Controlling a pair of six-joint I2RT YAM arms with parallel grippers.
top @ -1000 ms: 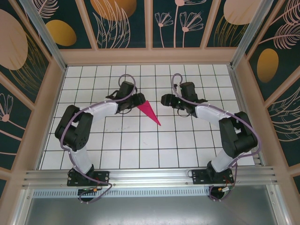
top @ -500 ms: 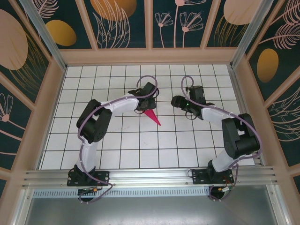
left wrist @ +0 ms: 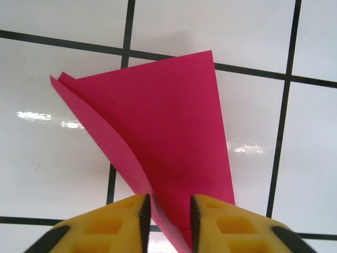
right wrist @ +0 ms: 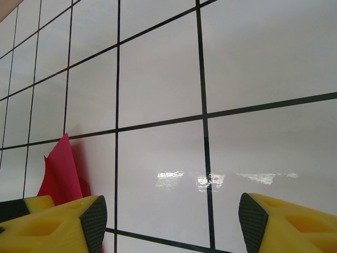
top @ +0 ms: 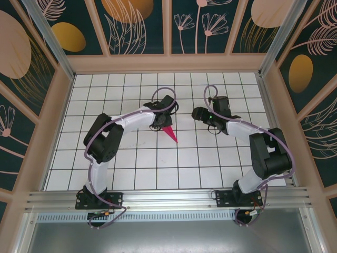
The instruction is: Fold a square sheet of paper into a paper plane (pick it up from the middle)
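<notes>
Our left arm (top: 129,120) stretches forward and inward, elbow bent. The left gripper (left wrist: 167,211) points down, its fingers (left wrist: 131,221) pinched narrow on the paper plane (left wrist: 158,137). Our right arm (top: 242,129) bows inward, and the right gripper (right wrist: 168,216) faces left with its fingers spread wide.

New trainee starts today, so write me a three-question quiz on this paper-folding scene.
1. True or false: the paper plane lies between the left jaws.
2. The right jaws are: A) shut on paper, B) open with nothing between them, C) holding a pen.
3. Fill in: the table has white tiles and ___ grid lines.
Key: 1 true; 2 B; 3 black.
</notes>
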